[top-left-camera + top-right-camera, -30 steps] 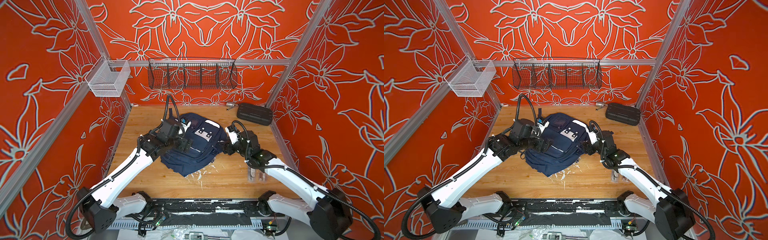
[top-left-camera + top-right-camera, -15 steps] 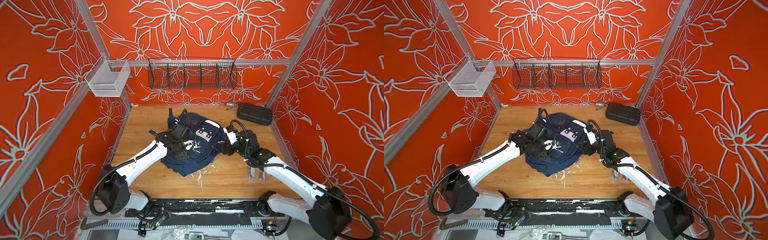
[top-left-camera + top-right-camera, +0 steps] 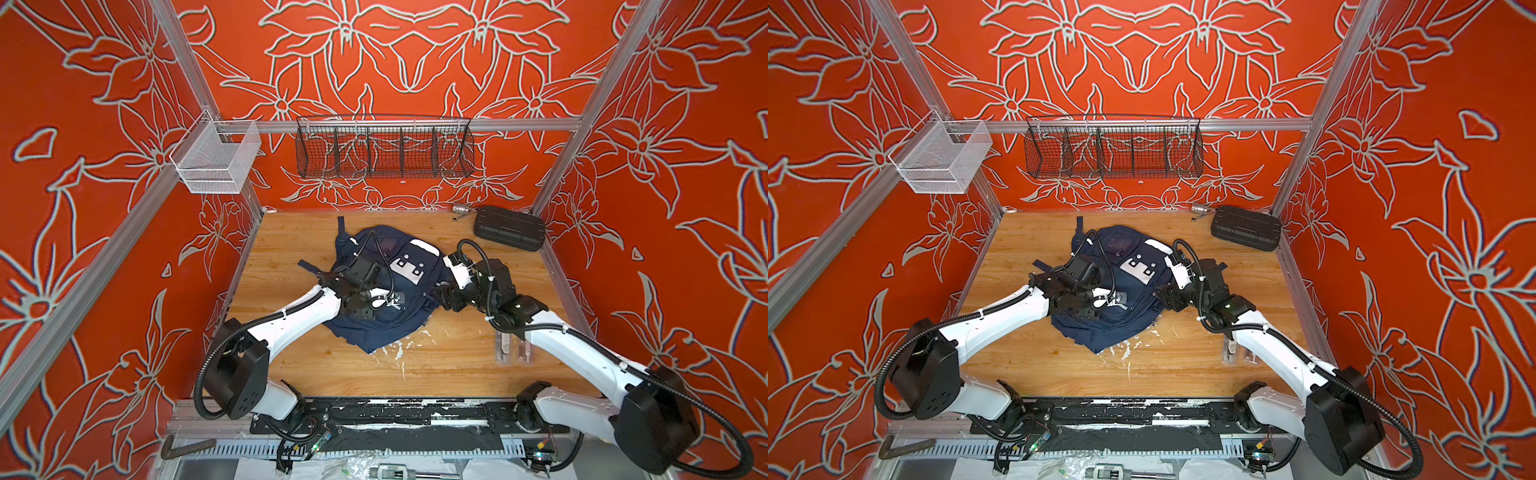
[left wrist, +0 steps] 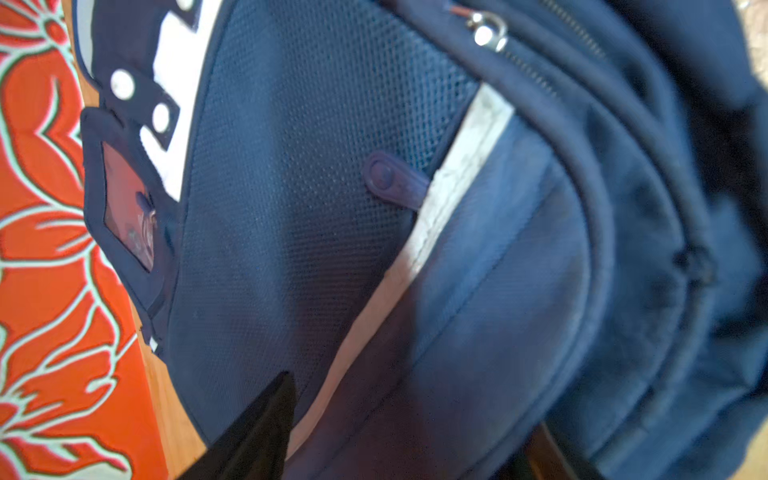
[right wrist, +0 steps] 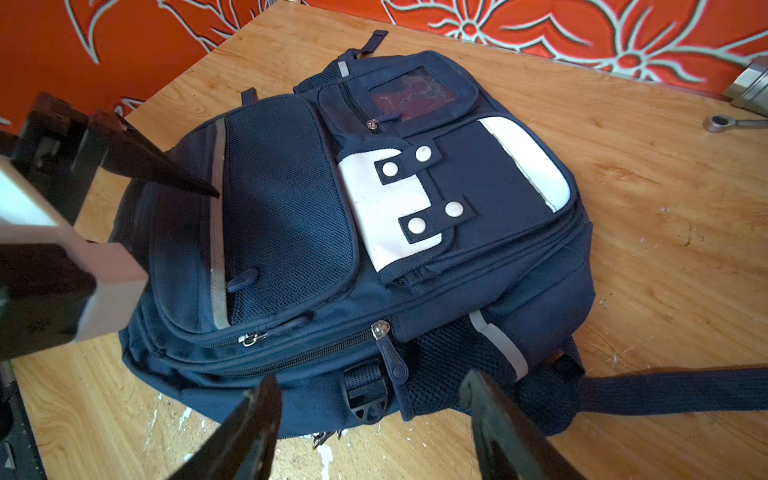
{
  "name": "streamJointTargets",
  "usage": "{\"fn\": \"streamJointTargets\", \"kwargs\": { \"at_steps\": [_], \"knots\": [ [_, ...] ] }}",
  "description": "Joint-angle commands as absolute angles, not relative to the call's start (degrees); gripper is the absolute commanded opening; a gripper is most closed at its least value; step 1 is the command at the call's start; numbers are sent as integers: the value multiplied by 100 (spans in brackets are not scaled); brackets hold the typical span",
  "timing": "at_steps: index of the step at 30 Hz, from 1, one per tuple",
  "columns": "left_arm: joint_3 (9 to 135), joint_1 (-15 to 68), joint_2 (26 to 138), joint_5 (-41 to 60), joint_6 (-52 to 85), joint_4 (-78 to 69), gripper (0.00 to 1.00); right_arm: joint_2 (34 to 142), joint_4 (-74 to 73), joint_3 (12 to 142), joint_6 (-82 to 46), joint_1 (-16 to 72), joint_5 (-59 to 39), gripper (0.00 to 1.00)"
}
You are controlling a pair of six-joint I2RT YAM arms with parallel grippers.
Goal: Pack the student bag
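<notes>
A large navy blue fabric backpack (image 3: pixel 384 332) lay front-up in the middle of the wooden tabletop (image 3: pixel 286 249), its top towards the near left. Its white patch (image 5: pixel 386 216) carried two navy tabs with four white snaps. Beside the patch, a clear window pocket (image 5: pixel 409 99) held a reddish insert whose marks were too blurred to read.

The left gripper (image 3: pixel 388 300) was over the left front of the bag, jaws apart. The right wrist view caught one of its black fingers (image 5: pixel 166 172) with the tip touching the fabric beside a silver reflective strip (image 5: pixel 217 232). Whether any cloth was pinched could not be told. The right gripper (image 5: pixel 368 378) sat at the bag's right edge with both fingers spread and nothing between them.

Only the right wrist view showed the side of the bag: a black plastic buckle (image 5: pixel 368 395), a navy rubber zip pull (image 5: pixel 392 361) and a small metal zip slider (image 5: pixel 248 339). The left wrist view gave a close look at the mesh panel (image 4: pixel 291 187) and a dark rubber tab (image 4: pixel 384 176) at the strip.

The top views took in the black ribbed hard case (image 3: pixel 509 228) at the far right, the metal ratchet (image 3: pixel 462 210) beside it, the black wire basket (image 3: pixel 384 149) on the far wall and the white mesh basket (image 3: pixel 216 162) on the left rail.
</notes>
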State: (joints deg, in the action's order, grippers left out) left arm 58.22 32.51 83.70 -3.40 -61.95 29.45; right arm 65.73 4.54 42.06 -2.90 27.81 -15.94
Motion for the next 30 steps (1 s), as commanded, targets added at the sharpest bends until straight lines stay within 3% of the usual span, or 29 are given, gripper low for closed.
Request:
{"fn": "streamJointTargets", "kwargs": {
  "at_steps": [1,4,5,12,30],
  "knots": [
    [5829,3200,8427,-193,-6346,2565,52,6549,424,4260,114,2775,-2042,71],
    [5906,3195,8341,-248,-6104,2645,8,6589,327,4193,881,2777,-2767,67],
    [5898,3193,8239,-215,-6047,2641,0,6642,330,4188,1190,2775,-2953,66],
    [5792,3140,7440,156,-5574,2407,0,7336,664,4651,2166,2772,-3357,63],
    [5713,2791,6894,755,-5045,2428,0,8578,-334,5045,1397,2802,-4039,62]
  ]
}}
